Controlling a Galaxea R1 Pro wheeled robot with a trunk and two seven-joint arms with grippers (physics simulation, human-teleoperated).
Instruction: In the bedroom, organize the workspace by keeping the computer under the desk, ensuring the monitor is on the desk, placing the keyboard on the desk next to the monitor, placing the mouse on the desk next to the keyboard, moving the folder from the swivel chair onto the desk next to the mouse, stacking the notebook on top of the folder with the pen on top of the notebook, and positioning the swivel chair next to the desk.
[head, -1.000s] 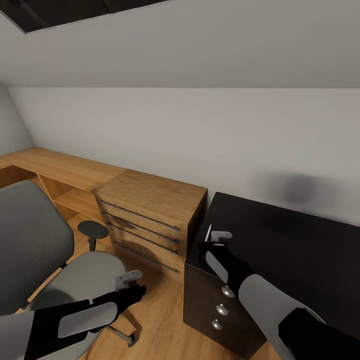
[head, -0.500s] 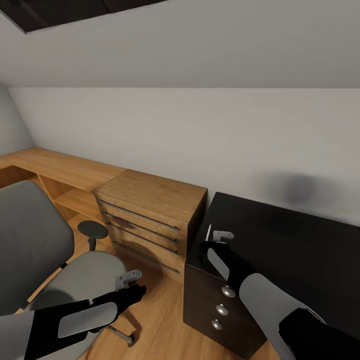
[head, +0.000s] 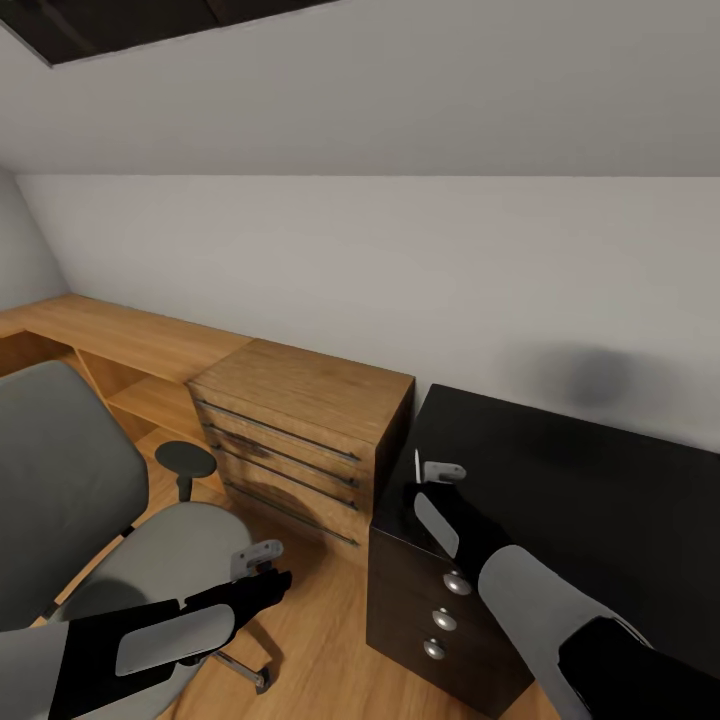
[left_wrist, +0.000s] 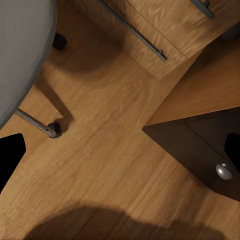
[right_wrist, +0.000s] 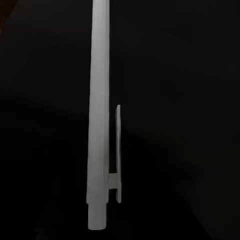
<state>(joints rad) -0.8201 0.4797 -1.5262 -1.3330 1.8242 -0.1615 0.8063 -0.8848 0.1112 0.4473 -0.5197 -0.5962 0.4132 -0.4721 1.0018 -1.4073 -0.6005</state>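
Note:
My right gripper (head: 428, 476) is shut on a thin white pen (head: 417, 464), held upright over the left corner of the glossy black desk (head: 590, 480). The right wrist view shows the pen (right_wrist: 99, 115) with its clip against the dark desk top. The grey swivel chair (head: 60, 480) stands at the left, a gap of floor between it and the desk. My left gripper (head: 266, 568) is open over the front edge of the chair's seat, with nothing between its fingers (left_wrist: 10, 155). The computer, monitor, keyboard, mouse, folder and notebook are out of view.
A light-wood drawer unit (head: 300, 430) stands between chair and desk, joined to low wooden shelving (head: 110, 340) along the sloped grey wall. The desk's drawer front carries round silver knobs (head: 456, 583). A chrome chair leg with castor (left_wrist: 52, 131) rests on the wooden floor.
My right gripper has shifted slightly farther over the desk corner with the pen. The left arm and the chair have stayed put.

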